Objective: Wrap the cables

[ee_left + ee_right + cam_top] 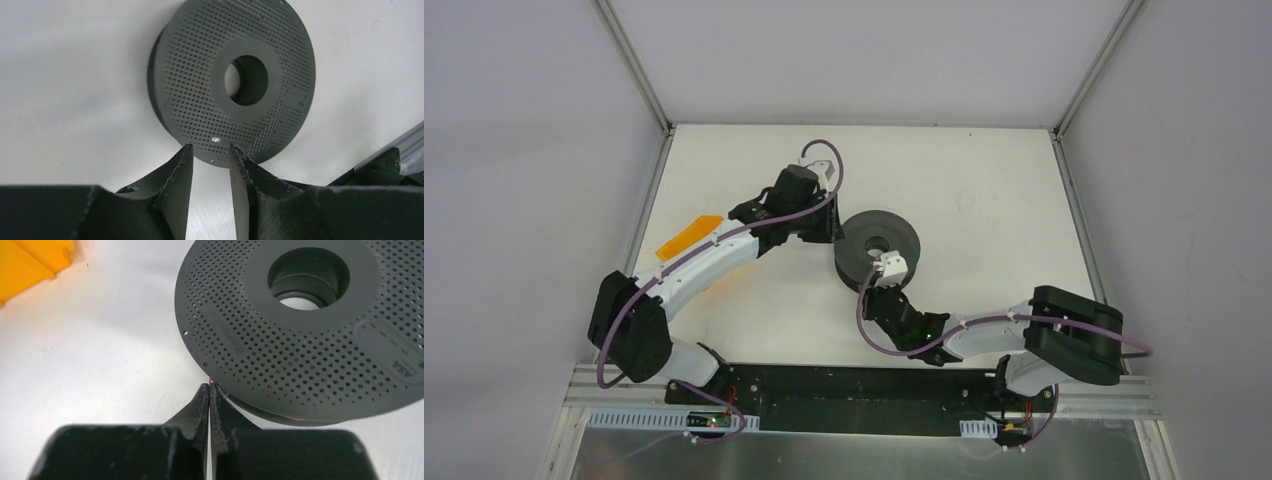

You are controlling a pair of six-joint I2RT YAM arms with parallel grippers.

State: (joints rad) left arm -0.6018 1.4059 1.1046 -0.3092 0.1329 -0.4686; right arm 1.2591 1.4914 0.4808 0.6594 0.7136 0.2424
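Right tool [209, 386] clenched on red wire [223, 392] at spool [300, 350]; left tool [210, 148] spread, empty. "Bambu", "ASA" read on spool.

**Overhead view: both arms at the spool**

You have a dark grey spool [876, 250] lying flat near the middle of the white table [984, 200], centre hole up. Your left arm [704, 262] sweeps from its base at the near-left corner, and the left gripper [831, 230] hovers by the spool's left side. Your right arm [984, 335] bends in from the near right, with the right gripper [873, 285] at the spool's near edge. From above you cannot tell how either pair of jaws stands. An orange piece [687, 237] lies partly under the left arm. Purple cables [836, 170] loop along both arms.
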